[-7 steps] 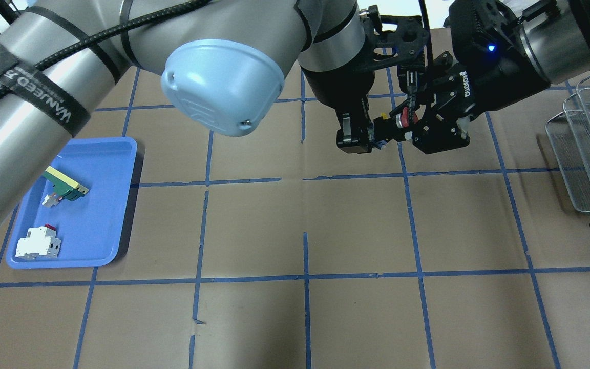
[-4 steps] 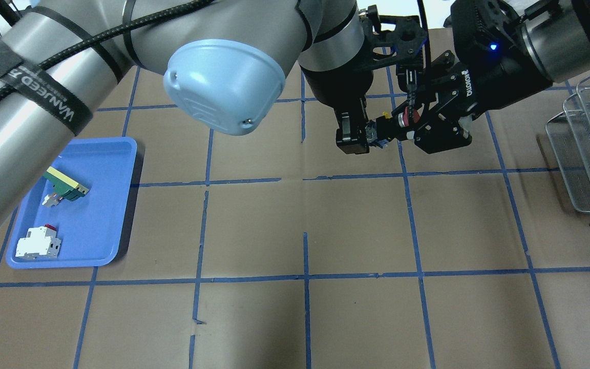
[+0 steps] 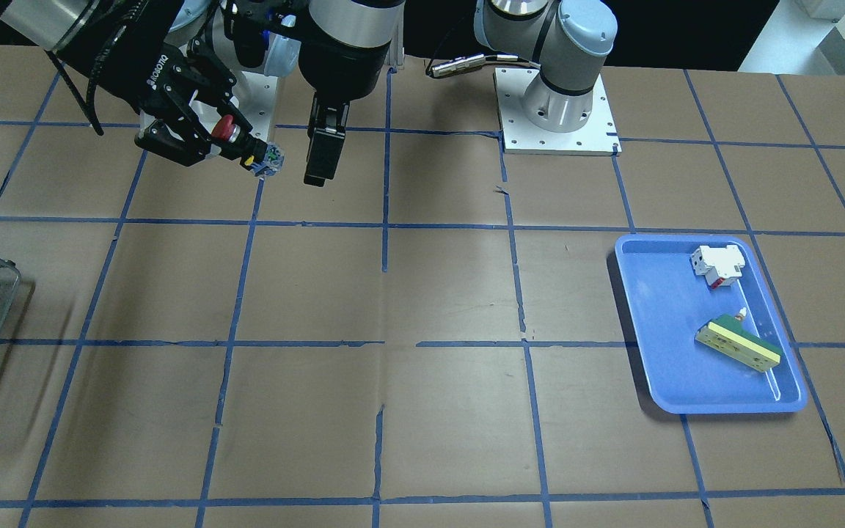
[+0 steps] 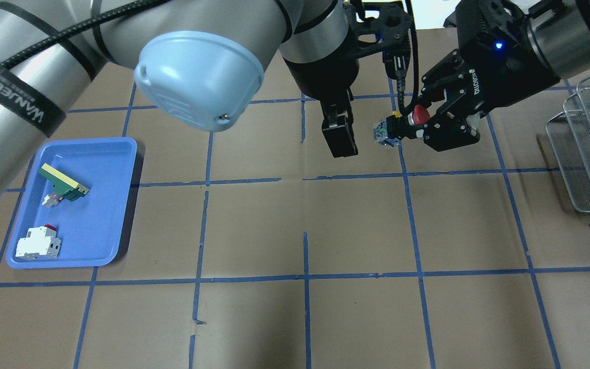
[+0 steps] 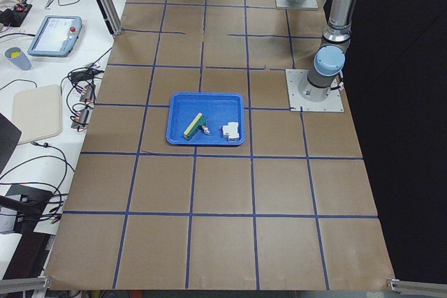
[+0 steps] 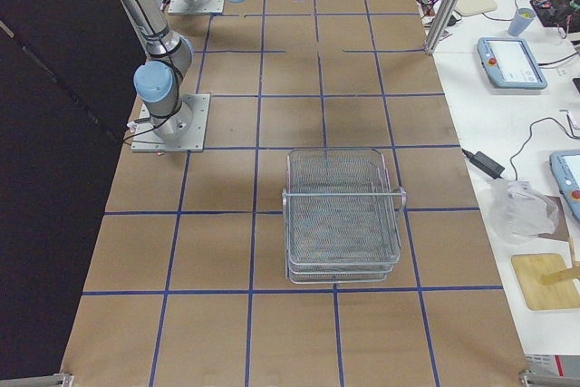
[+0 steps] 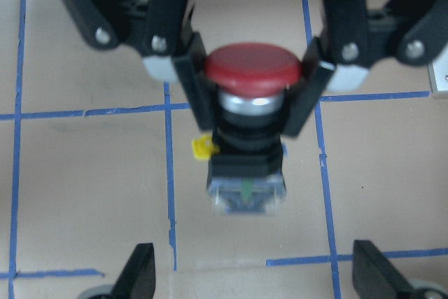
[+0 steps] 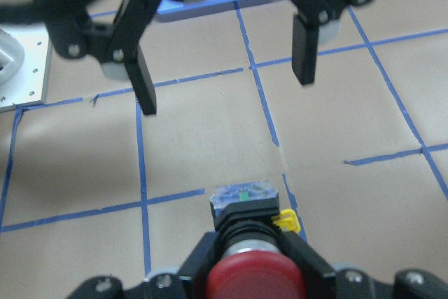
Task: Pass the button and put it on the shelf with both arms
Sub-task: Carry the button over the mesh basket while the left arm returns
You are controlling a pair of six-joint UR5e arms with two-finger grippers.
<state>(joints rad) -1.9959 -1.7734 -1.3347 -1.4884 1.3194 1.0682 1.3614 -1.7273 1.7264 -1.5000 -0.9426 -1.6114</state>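
Bright, even light from above covers the counter point(image 4: 356, 225); the blue tray point(image 4: 95, 225) casts a soft shadow. The wrist views are slightly blurred, the button point(image 7: 248, 131) soft-edged.

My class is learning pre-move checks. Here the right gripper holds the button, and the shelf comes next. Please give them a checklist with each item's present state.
1. Grip: right gripper shut on button: ok, clamped on the barrel under the red cap.
2. Release: left gripper open and apart from button: ok.
3. Path: table between button and shelf free of things: ok in the overhead view.
4. Target: shelf's top tier free: ok, nothing shows in it. Lower tiers: cannot tell.
5. Hold firm enough for the carry: cannot tell.
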